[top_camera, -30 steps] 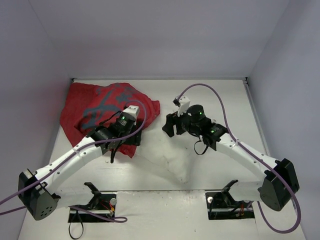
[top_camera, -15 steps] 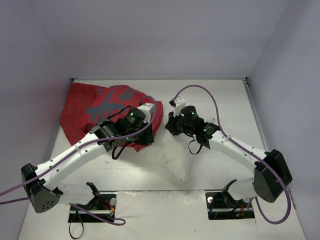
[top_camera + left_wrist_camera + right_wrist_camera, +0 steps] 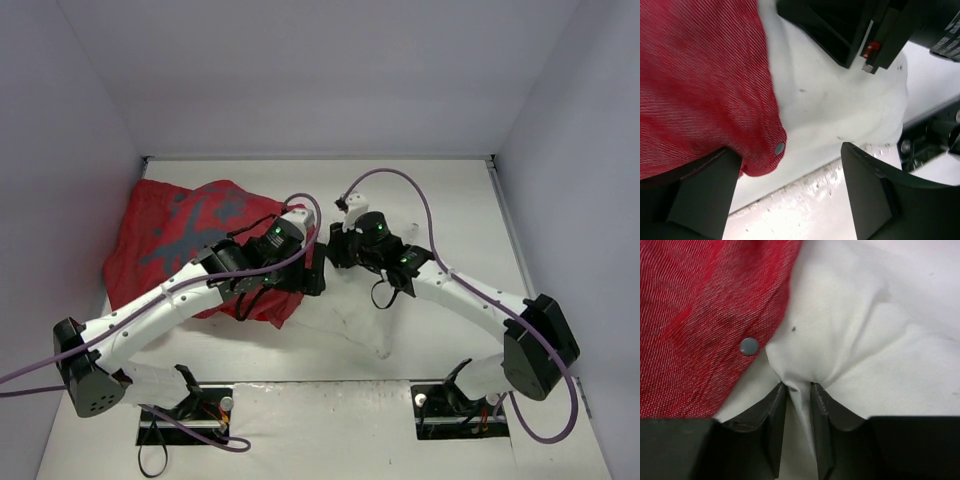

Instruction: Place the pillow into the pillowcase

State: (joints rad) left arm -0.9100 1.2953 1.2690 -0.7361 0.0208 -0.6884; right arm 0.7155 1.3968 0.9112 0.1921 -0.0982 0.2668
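The right gripper (image 3: 797, 386) pinches a fold of the white pillow (image 3: 875, 315), which spreads toward its 1 o'clock, while the red pillowcase (image 3: 700, 305) lies at 10 o'clock, its edge resting against one finger of the wide-spread left gripper (image 3: 790, 150).

Left end effector (image 3: 785, 167) spread wide; right end effector (image 3: 797, 388) pinched closed.

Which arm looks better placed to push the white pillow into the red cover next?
Right, probably. The right gripper is pinched on a fold of the pillow beside the pillowcase edge; the left gripper is open, red cloth draped over one finger.
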